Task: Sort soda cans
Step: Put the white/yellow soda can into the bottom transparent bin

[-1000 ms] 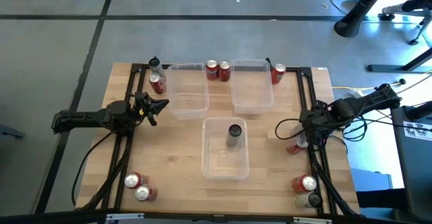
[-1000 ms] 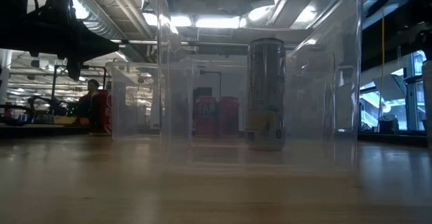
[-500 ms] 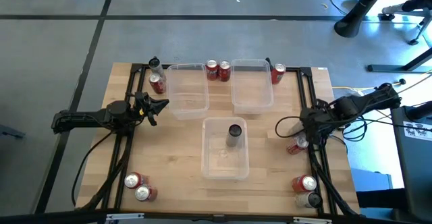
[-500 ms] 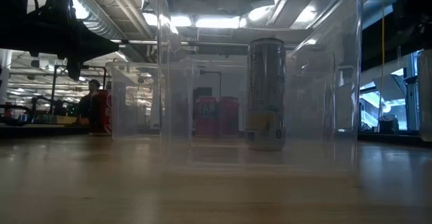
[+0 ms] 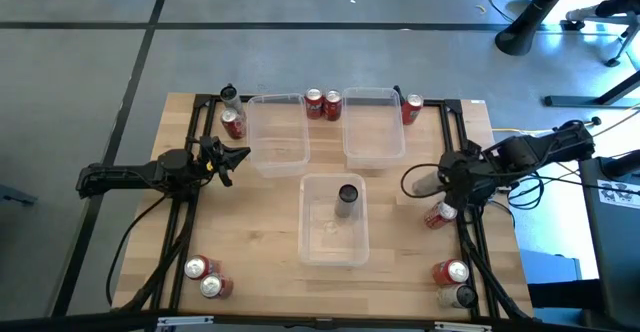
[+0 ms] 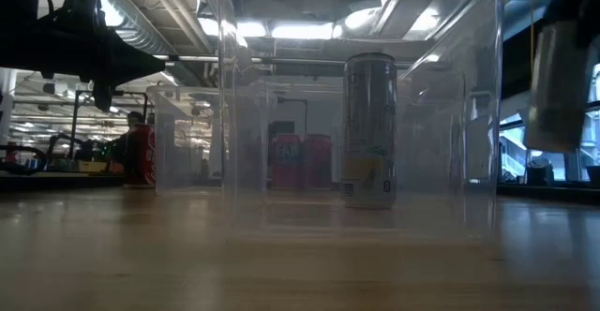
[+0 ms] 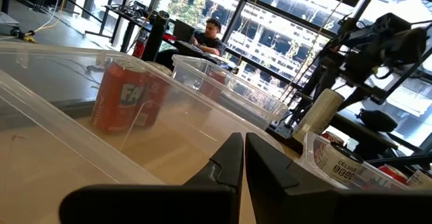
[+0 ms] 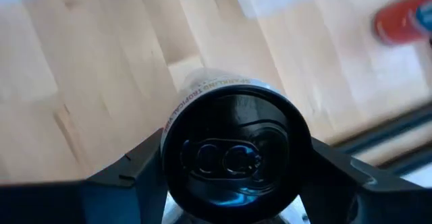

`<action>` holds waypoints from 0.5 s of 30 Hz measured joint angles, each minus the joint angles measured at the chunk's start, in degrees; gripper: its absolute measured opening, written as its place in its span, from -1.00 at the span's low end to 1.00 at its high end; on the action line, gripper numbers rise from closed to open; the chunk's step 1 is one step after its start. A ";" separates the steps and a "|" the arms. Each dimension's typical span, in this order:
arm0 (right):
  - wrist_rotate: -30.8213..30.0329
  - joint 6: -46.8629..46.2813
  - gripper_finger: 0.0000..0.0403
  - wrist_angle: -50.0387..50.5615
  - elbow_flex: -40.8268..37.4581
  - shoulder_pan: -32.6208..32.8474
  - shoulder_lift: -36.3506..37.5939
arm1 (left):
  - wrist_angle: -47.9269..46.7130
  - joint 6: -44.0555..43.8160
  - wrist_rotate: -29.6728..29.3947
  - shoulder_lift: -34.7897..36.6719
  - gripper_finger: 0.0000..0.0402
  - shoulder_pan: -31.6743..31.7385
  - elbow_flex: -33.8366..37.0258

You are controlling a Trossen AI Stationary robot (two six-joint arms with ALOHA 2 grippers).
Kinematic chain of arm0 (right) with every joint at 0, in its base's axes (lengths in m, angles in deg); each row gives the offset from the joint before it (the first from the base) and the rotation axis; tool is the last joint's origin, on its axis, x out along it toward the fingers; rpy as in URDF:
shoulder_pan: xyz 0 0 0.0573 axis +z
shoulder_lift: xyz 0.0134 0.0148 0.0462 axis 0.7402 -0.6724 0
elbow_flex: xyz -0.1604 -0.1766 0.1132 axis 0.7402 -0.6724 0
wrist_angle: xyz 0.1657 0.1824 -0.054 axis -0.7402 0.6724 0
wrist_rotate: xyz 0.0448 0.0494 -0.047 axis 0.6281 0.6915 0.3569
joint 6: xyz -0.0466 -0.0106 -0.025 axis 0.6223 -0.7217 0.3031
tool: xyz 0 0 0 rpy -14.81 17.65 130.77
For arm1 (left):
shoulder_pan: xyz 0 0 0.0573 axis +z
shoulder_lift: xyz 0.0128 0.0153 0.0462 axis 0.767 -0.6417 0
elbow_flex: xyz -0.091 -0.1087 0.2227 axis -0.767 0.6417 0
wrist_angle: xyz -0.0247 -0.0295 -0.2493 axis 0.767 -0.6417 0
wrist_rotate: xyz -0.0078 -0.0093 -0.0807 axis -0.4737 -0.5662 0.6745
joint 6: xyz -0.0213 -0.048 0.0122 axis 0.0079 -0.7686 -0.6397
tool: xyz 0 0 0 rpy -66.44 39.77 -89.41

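Observation:
My right gripper (image 5: pixel 443 181) is shut on a pale grey soda can (image 5: pixel 424 182), held up over the table's right side; in the low view the can (image 6: pixel 560 84) hangs high at the right. A dark can (image 5: pixel 347 197) stands on its base in the near clear bin (image 5: pixel 333 254). Red cans (image 5: pixel 324 104) stand between the two far bins, and one red can (image 5: pixel 439 215) lies just nearer than my right gripper. My left gripper (image 5: pixel 238 155) waits shut at the table's left, level, holding nothing. My right gripper pinches the grey can between its two fingers, one finger (image 8: pixel 131 177) on each side of the can's wall just below the dark top rim (image 8: pixel 167 150). The fingers come steeply from above. The can hangs tilted below them, clear of the table.
Two clear bins (image 5: pixel 277 137) (image 5: pixel 374 127) sit at the far middle. More cans stand at the far left (image 5: pixel 232 122), far right (image 5: pixel 411 109), near left (image 5: pixel 205 276) and near right (image 5: pixel 452 280). Bare wood lies between the bins and the right arm.
My right gripper has risen with the grey can and shifted a little toward the table's left. In the low view the can comes in from the right edge and climbs well clear of the table.

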 joint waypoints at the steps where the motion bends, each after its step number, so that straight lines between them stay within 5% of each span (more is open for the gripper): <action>1: -0.04 0.54 0.22 -0.65 1.09 0.00 -0.92 | 0.00 0.00 -0.02 0.02 -0.95 0.02 0.00; 15: 0.90 8.53 0.23 -7.26 15.07 0.00 -16.29 | 0.00 0.00 0.00 0.00 -0.95 0.00 0.02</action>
